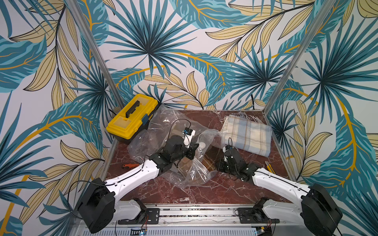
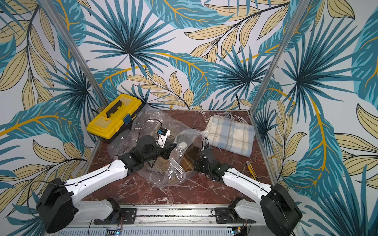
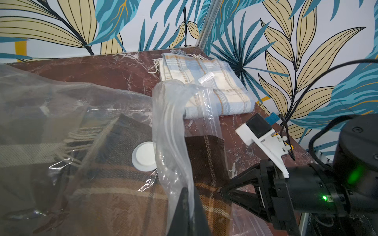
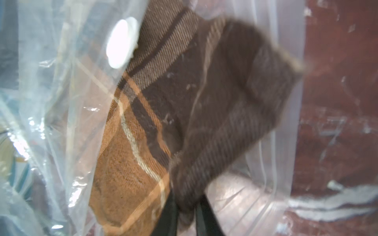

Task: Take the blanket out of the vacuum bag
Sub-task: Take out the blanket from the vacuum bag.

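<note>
So the brown blanket (image 4: pixel 184 102) was mostly inside the clear vacuum bag (image 1: pixel 190 175), mid-surface (image 1: pixel 204 192), with one corner poking out of the open mouth. The left fingers (image 3: pixel 196 222) were clamped tight on a bunched strip of bag plastic, I'd guess to anchor the bag so the cloth slides out instead of dragging it along. The right fingers (image 4: pixel 170 220) sat a narrow gap apart with that corner between them; couldn't tell if they really gripped it.

A yellow toolbox (image 1: pixel 131 119) stands beyond an orange-handled screwdriver (image 1: pixel 127 166), well apart.
</note>
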